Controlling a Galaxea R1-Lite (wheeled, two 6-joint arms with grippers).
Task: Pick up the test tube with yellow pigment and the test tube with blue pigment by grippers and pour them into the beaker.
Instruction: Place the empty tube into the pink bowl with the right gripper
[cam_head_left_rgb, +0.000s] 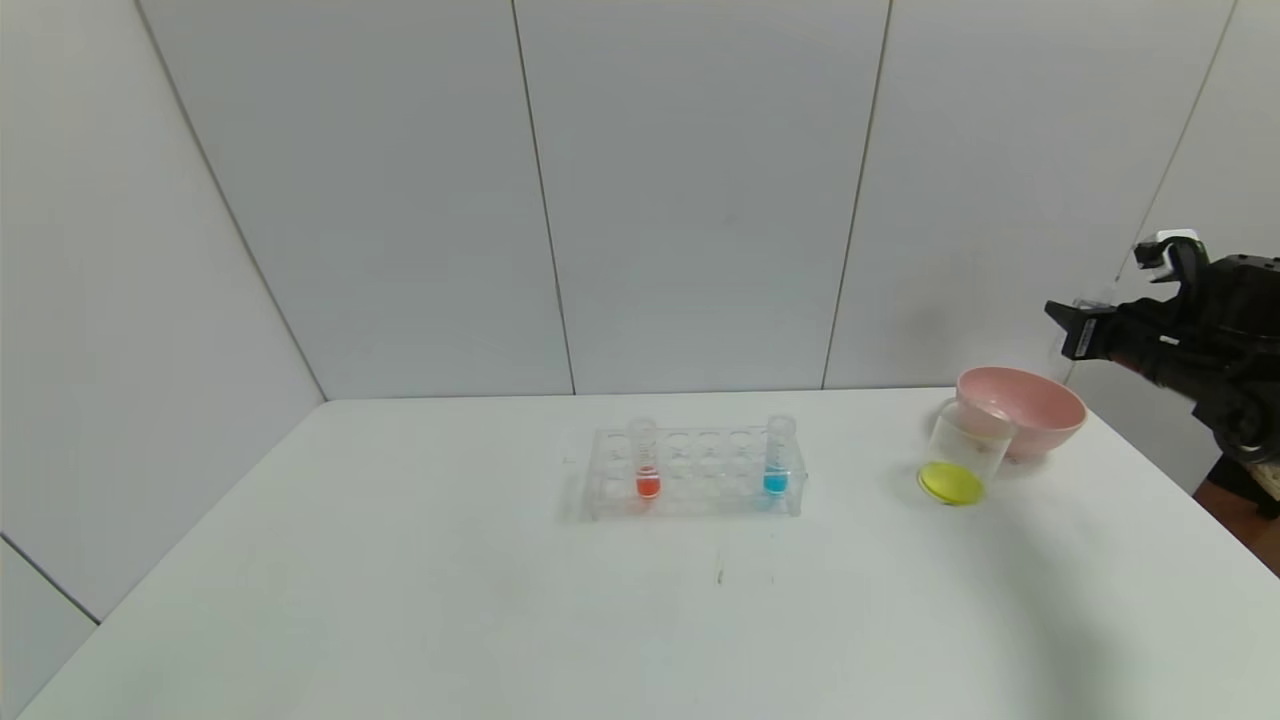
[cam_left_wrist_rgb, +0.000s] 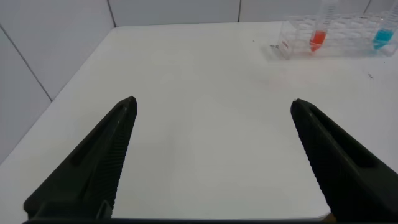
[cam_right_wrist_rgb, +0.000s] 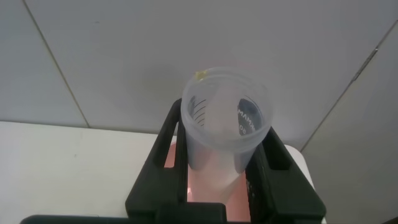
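Right gripper (cam_right_wrist_rgb: 214, 168) round emptied tube (cam_right_wrist_rgb: 225, 121).

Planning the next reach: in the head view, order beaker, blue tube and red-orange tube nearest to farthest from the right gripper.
From the right gripper:
1. beaker, right of the rack.
2. test tube with blue pigment, rack's right end.
3. red-orange tube, toward rack's left end.
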